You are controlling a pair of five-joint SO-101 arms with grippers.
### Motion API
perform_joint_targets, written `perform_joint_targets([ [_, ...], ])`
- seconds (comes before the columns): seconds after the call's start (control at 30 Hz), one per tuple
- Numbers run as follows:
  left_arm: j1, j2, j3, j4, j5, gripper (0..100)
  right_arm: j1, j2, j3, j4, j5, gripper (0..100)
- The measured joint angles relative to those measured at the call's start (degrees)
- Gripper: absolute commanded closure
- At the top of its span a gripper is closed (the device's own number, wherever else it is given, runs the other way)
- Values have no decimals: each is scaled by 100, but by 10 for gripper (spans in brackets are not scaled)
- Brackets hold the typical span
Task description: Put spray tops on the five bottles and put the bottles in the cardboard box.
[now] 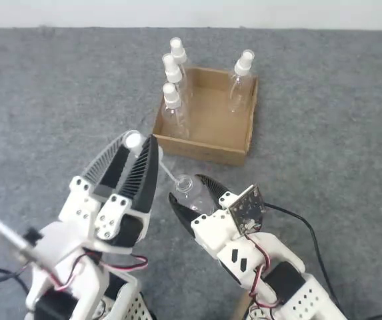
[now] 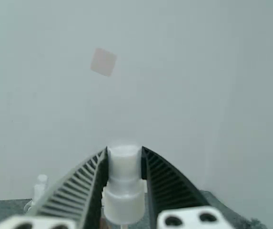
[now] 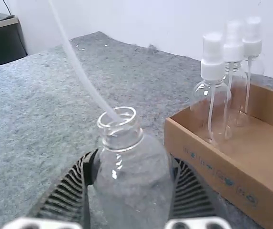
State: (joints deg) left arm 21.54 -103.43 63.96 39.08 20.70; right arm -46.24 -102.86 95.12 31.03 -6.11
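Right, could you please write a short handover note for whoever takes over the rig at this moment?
Left gripper: shut on the white plastic spray top; its thin clear dip tube reaches the open neck of the fifth bottle.
Right gripper: shut on that clear plastic bottle, which is uncapped and close in front of the brown cardboard box.
Done: four clear capped bottles stand upright in the box.
Left: seat the spray top on the held bottle, then place it in the box.

Grey felt surface (image 1: 44, 100) runs back to a plain white wall (image 1: 191, 13).
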Motion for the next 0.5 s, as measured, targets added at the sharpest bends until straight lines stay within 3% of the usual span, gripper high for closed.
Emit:
perform_joint_targets([
  [0.5,0,0,747,0,-18,985,0,0,0,-18,0,972],
])
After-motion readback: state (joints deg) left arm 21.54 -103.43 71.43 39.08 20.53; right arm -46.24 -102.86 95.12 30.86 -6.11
